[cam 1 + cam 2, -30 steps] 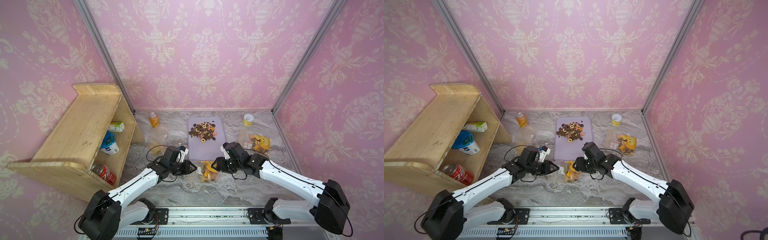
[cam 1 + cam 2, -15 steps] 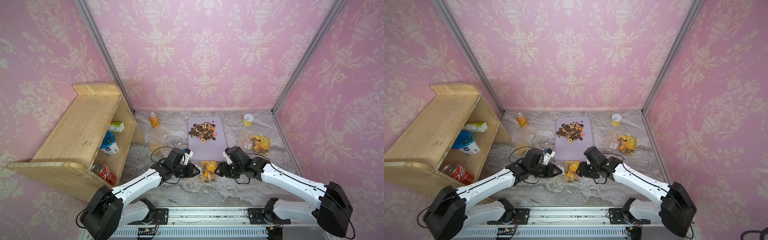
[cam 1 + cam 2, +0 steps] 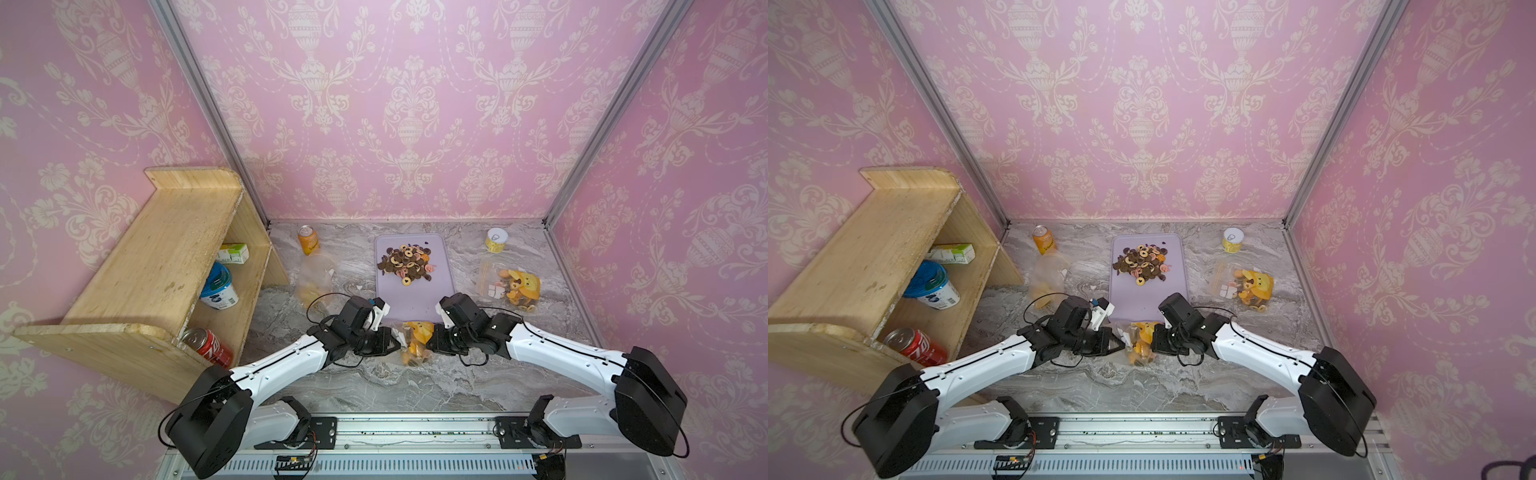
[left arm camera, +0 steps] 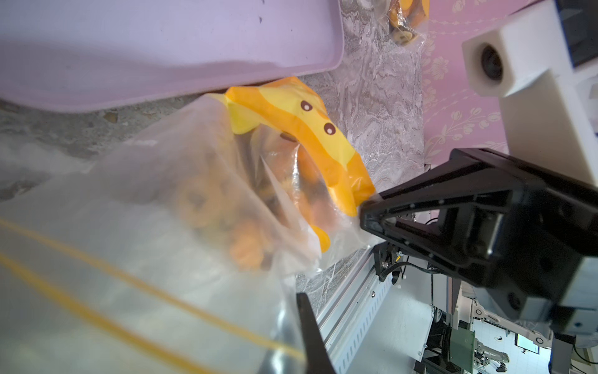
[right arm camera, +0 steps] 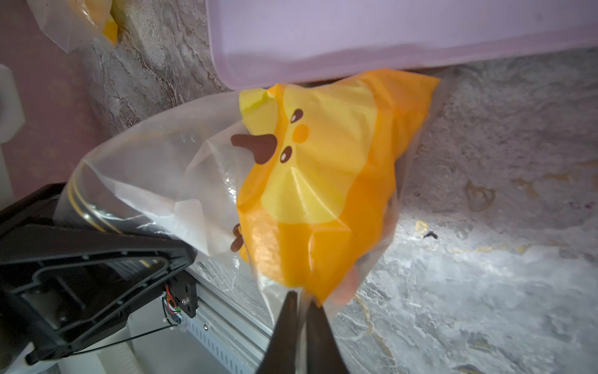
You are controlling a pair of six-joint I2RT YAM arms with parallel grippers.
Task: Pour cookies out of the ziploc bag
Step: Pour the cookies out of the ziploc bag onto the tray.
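Left fingers (image 4: pixel 309 327), right fingers (image 5: pixel 318 336) newly clamped on ziploc bag (image 5: pixel 145 162); cookies (image 4: pixel 200 200) inside blurred.

The walls (image 3: pixel 407 104) are pink with a cream floral urn pattern. The table (image 3: pixel 415 386) is grey veined marble, the tray (image 3: pixel 411 297) lilac. The cookies (image 3: pixel 407 262) are dark brown, tan, orange and pink. The bag (image 5: pixel 307 194) is clear, with thin yellow lines and an orange-and-yellow face with brown eyes. The shelf (image 3: pixel 166 249) is pale wood.

I can't read any text from here: the print on the red can (image 3: pixel 209 348), orange can (image 3: pixel 308 242) and green carton (image 3: pixel 234 253) is too small.
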